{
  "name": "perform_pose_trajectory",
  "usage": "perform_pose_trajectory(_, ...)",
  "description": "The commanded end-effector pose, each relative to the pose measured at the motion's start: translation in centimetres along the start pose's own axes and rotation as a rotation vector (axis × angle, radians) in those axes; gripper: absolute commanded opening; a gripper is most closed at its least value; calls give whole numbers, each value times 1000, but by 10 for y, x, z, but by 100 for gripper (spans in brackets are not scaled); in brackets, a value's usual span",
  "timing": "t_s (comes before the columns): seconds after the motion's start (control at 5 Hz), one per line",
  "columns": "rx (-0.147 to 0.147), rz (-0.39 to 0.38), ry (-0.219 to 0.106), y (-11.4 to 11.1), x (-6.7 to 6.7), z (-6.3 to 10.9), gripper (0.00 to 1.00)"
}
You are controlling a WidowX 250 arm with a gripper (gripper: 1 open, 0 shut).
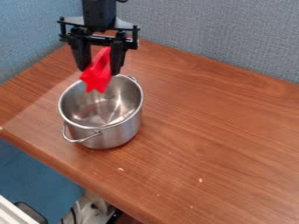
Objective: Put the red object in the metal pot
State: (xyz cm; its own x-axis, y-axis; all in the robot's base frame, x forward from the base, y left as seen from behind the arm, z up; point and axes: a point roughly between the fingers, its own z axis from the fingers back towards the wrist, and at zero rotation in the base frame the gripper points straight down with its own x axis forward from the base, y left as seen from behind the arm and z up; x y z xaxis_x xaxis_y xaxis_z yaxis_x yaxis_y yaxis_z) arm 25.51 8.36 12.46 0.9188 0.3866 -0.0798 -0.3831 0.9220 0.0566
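Carry step: my hand [100, 54] grips the red object [98, 72], hanging tilted over the metal pot [103, 112] rim at 11 o'clock. Not inside yet. Next I'd centre over the opening, lower, release. Bench [211, 122] otherwise bare.

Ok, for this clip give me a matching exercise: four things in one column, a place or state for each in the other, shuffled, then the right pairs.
Things:
1. red object
2. metal pot
3. gripper
4. table

Places or states:
A. brown wood, bears the pot
B. held tilted over the pot's rim, lower end just above the opening
C. stands upright and open-topped, nothing inside
D. points down, jaws closed on the block

Pairs: 1-B, 2-C, 3-D, 4-A
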Motion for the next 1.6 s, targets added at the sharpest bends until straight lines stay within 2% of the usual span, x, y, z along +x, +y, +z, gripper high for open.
perform_pose_trajectory(0.0, 6, -7, -39, 10, -2, 11, 0)
perform_pose_trajectory(0.2, 3, 62, -29, 10, 0, -2, 100)
perform_pose_trajectory(0.4, -7, 110, -18, 8, 3, -18, 100)
perform_pose_trajectory(0.6, -4, 151, -9, 2, 3, -37, 100)
perform_pose_trajectory(1.0, -9, 134, 12, 5, 10, -47, 100)
perform_pose_trajectory(1.2, -7, 108, 19, -4, 3, -46, 100)
perform_pose_trajectory(1.4, -3, 82, 22, -13, -5, -45, 0)
